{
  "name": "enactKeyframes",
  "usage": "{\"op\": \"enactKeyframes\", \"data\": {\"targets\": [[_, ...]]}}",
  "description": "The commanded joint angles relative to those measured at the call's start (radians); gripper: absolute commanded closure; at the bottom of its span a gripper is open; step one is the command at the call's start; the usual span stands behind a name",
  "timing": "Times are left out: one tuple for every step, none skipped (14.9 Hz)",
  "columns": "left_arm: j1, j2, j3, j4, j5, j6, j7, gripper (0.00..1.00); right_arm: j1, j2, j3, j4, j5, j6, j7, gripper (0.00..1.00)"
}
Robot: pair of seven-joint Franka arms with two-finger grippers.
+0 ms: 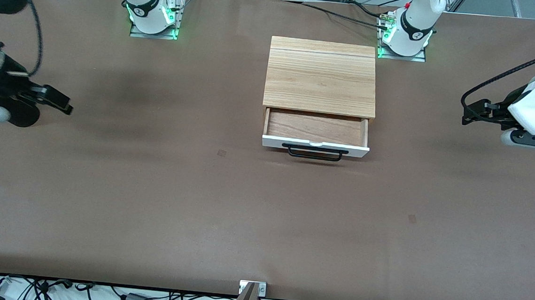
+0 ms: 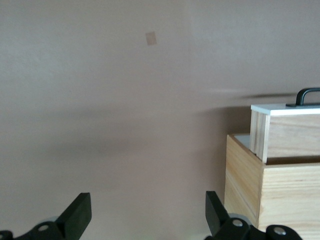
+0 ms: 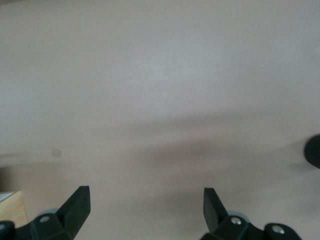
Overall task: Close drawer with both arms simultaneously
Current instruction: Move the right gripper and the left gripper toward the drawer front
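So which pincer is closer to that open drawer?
The left one. The left pincer hangs over the table toward the left arm's end, fairly close to the drawer. The right pincer hangs much farther off, toward the right arm's end.

No readable text or numbers, possibly small round logo marks on arm bases [image 1: 138, 11], illegible

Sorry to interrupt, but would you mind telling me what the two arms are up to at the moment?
Nothing is being handled yet. The drawer stands pulled out of its light-wood cabinet, white front and black handle toward the front camera. The left gripper hangs open over the table toward its own end, and the right gripper hangs open over the opposite end. Neither touches the drawer, so closing has not started.
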Motion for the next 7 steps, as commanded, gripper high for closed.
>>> {"op": "enactKeyframes", "data": {"targets": [[-0.006,0.107,-0.005,0.103,-0.026,-0.039,0.037,0.0,0.061,0.049,0.0,0.009,0.002,0.048,0.007,0.0],[-0.007,0.133,-0.004,0.103,-0.086,-0.019,0.036,0.0,0.086,0.066,0.0,0.01,0.005,0.068,0.009,0.0],[-0.004,0.155,-0.004,0.094,-0.158,0.019,0.037,0.0,0.101,0.081,0.0,0.01,0.006,0.094,0.01,0.0],[-0.003,0.17,-0.004,0.089,-0.215,0.05,0.037,0.0,0.121,0.111,0.002,0.01,0.012,0.135,0.01,0.0],[-0.007,0.193,-0.004,0.089,-0.256,0.076,0.042,0.0,0.153,0.142,0.002,0.01,0.038,0.181,0.009,0.0],[-0.012,0.218,-0.005,0.088,-0.295,0.119,0.047,0.0,0.183,0.186,0.002,0.01,0.067,0.234,0.009,0.0],[-0.015,0.236,-0.014,0.085,-0.321,0.154,0.053,0.0,0.203,0.229,0.002,0.01,0.092,0.269,0.009,0.0]]}}
